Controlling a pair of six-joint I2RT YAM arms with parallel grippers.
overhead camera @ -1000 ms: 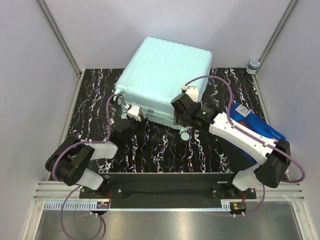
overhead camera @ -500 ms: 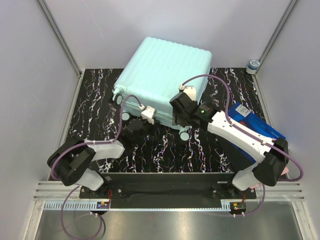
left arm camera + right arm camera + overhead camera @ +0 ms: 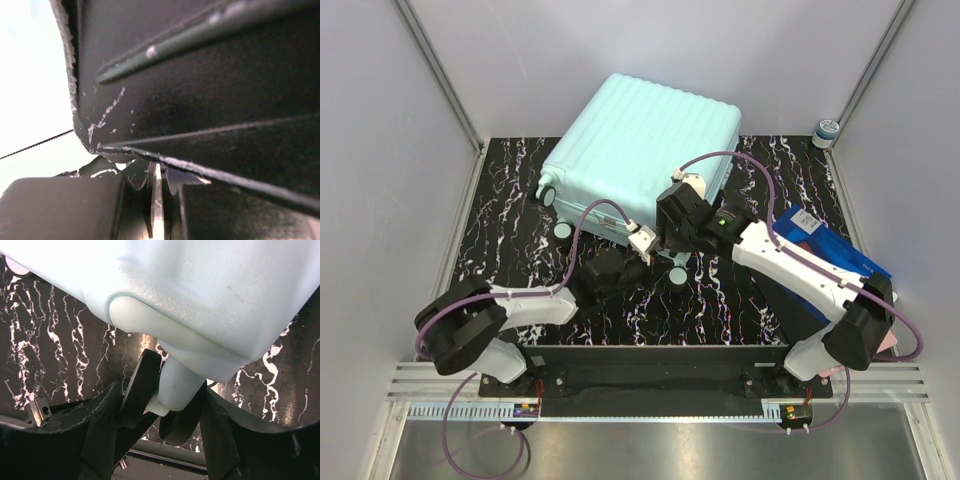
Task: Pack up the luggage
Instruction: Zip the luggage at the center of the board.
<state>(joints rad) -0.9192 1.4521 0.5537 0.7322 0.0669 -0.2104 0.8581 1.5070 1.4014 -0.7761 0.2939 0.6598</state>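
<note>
right wrist: right gripper (image 3: pixel 162 432) clamps luggage (image 3: pixel 210 295) wheel (image 3: pixel 141 387)
left gripper (image 3: pixel 638 258): grip state unclear
handling: likely rigid, slick, bulky; hold wheel or edges

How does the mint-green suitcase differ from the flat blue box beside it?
The luggage is pale mint green; the blue box is deep blue. The luggage is much bigger and bulkier, the blue box thin and flat. The luggage's shell is ribbed; the blue box's face is smooth. Both rest on the black marbled table.
</note>
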